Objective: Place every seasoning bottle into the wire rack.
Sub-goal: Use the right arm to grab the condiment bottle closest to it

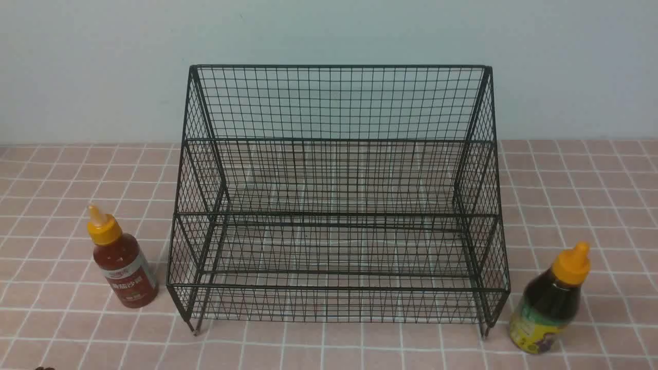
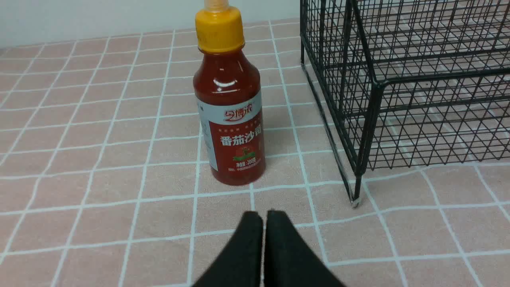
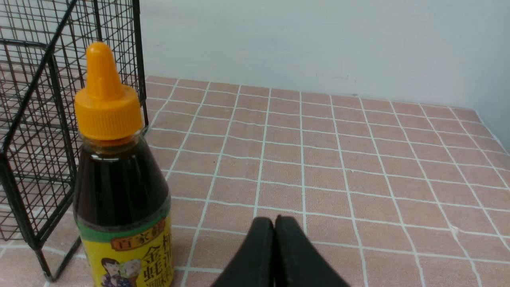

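Flanking the wire-mesh rack (image 1: 334, 140) stand slim bottle (image 1: 125, 272), rounder bottle (image 1: 547, 308)

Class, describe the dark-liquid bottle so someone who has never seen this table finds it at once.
Find the black wire rack in the middle of the pink tiled table. Just off its front right corner stands the dark bottle. Unlike the slim red bottle on the left, it is rounder, with near-black liquid and a green-and-yellow label.

Pink-tiled table (image 1: 61, 174) with wire rack (image 1: 334, 289) between red sauce bottle (image 1: 123, 267) and dark bottle (image 1: 547, 308)
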Robot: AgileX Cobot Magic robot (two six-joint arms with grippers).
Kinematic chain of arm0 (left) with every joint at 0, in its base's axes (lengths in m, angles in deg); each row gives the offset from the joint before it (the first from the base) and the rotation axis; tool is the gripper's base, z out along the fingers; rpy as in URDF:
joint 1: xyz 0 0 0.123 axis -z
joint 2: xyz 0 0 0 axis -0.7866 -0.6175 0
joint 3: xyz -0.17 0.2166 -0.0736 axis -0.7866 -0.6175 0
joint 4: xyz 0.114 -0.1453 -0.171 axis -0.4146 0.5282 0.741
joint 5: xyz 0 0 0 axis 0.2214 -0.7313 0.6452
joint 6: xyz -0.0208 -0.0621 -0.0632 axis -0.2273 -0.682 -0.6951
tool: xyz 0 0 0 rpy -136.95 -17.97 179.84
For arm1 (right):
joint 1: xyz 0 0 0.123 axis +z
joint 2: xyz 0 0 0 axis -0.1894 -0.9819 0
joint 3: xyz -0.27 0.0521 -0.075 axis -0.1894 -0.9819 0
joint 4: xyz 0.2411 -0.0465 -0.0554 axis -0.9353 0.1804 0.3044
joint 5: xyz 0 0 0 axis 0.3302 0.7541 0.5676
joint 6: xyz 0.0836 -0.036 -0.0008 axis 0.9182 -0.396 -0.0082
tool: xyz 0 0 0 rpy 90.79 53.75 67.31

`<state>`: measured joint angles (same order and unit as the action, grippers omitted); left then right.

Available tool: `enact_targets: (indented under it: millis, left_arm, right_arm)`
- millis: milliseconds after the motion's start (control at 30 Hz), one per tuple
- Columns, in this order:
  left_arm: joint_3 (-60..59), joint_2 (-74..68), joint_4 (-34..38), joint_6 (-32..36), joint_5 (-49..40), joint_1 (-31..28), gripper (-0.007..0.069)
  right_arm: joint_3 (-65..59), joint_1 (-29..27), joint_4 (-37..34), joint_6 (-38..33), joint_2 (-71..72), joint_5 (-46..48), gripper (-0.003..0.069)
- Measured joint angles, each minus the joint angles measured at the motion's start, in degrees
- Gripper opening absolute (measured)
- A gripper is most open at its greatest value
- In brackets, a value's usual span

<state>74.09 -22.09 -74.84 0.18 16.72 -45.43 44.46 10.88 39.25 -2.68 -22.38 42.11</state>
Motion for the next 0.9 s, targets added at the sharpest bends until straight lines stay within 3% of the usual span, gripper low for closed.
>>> enact_targets:
  millis: [900]
  left_arm:
    - [0.0,0.0,0.0,0.0,0.0,0.0,-0.0007]
  right_arm:
    - [0.0,0.03,-0.12,0.64,0.0,-0.41,-0.0015]
